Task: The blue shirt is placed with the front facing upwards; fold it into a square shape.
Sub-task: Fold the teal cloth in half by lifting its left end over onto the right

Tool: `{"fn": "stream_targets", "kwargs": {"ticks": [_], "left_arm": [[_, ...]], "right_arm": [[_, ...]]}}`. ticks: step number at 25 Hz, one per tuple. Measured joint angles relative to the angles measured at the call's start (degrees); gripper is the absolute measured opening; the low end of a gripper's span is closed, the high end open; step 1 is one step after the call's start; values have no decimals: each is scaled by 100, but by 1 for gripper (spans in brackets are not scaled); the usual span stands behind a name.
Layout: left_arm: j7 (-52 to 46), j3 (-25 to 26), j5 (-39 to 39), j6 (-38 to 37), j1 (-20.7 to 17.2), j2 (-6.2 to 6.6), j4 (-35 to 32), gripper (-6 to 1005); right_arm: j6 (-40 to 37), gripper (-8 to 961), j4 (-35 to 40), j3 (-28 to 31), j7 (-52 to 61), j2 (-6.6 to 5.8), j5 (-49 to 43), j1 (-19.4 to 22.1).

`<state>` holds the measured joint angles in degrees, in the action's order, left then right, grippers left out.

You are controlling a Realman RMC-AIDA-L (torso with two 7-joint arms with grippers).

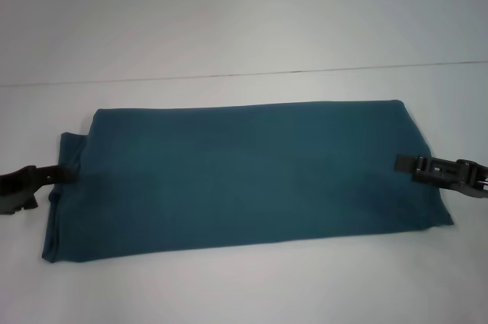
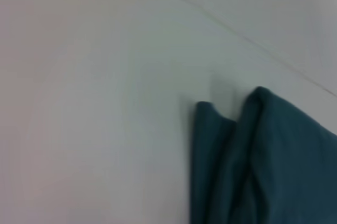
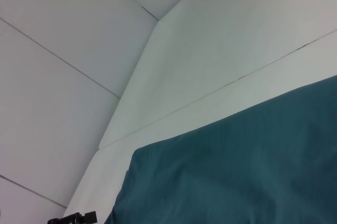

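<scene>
Just nearer than the blue shirt (image 1: 244,179): bare white surface (image 1: 229,286), nothing else.

Lies flat as a wide band already folded lengthwise, long axis running from the robot's left to its right, no print or collar showing. Not yet square; judged to need its short ends brought in toward the middle.

At the shirt's left short end, about halfway up it: left pincer (image 1: 65,174), tip touching or just over the cloth where a stepped under-layer sticks out. At the shirt's right short end, also about mid-height: right pincer (image 1: 402,163), tip just over the rounded fold. Each equally near to its own end, both pointing inward along the long axis, so cloth lies straight ahead of each tip. Neither clamped on fabric; cannot tell for either whether wide or narrow.

Beyond the shirt's far edge: more white surface and a thin seam line.

Left wrist view shows the two separate layers at the left end of the shirt (image 2: 274,161), one edge peeking past the other. Right wrist view shows the smooth top of the shirt (image 3: 237,166) and, past its far end, a glimpse of the left pincer (image 3: 73,217); shows none of its own fingers.
</scene>
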<state>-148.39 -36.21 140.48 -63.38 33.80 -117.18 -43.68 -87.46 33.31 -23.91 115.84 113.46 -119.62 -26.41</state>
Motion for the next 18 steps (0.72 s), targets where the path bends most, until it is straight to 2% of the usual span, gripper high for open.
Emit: {"fn": "stream_targets", "kwargs": {"ticks": [18], "left_arm": [[-110,-3,29,-12,-13,-126,0,948]], "right_arm": [[-13,946,0,3,0,0,26,57]]}}
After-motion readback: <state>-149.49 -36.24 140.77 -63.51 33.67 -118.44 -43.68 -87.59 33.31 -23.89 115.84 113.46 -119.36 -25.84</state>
